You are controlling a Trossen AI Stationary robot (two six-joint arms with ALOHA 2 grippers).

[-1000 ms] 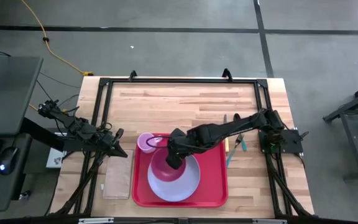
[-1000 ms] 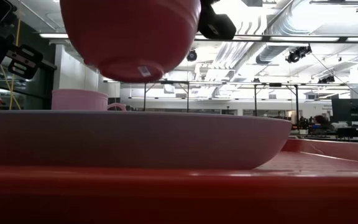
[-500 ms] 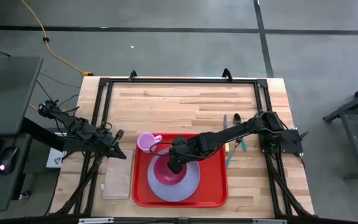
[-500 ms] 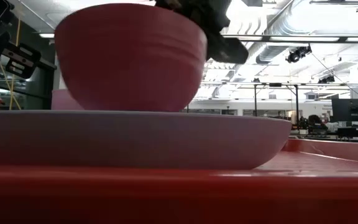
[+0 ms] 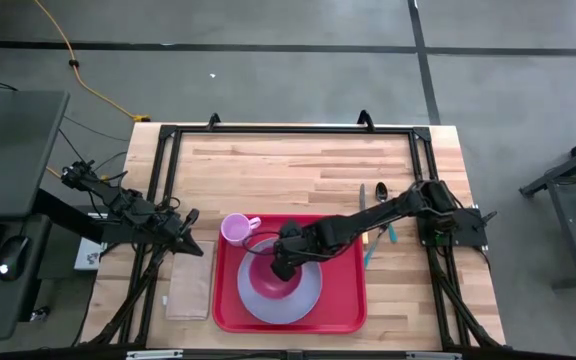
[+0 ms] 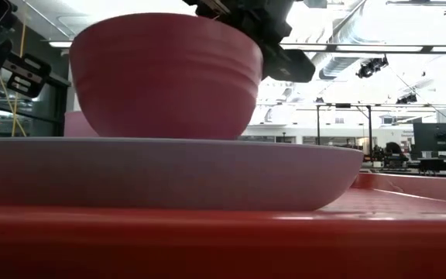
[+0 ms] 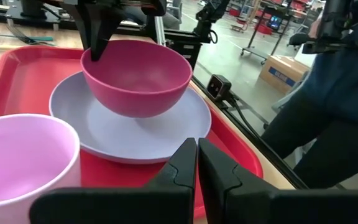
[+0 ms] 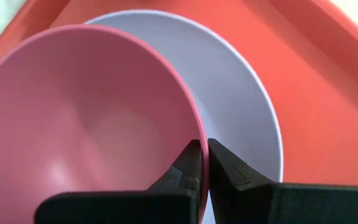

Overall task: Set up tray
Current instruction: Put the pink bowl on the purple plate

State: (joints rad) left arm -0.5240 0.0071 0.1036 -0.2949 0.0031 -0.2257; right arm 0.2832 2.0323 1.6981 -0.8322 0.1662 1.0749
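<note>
The red tray (image 5: 348, 300) lies at the table's near middle. A lavender plate (image 5: 308, 300) sits on it, and a pink bowl (image 5: 266, 272) rests by its base on the plate (image 6: 169, 170). My right gripper (image 8: 202, 144) reaches in from the table's right and is shut on the bowl (image 8: 86, 118). A light pink cup (image 5: 235, 229) stands at the tray's far left corner. My left gripper (image 7: 197, 155) waits shut at the table's left side, pointing toward the cup (image 7: 23, 162) and touching nothing. My right gripper pinches the bowl's rim (image 8: 193, 124), one finger inside the bowl and one outside. The fingers (image 7: 97, 34) come slanting down from the table's right and far side. The bowl stands upright with its base on the plate (image 7: 166, 127).
A tan napkin (image 5: 186, 290) lies on the table left of the tray. Cutlery (image 5: 376, 225) lies on the wood right of the tray. A black frame (image 5: 288, 128) runs around the tabletop. A person (image 7: 334, 93) stands beyond the table's near edge.
My right gripper has come down with the pink bowl, staying shut on its rim. The bowl hung clear above the plate a second ago and now rests on it.
</note>
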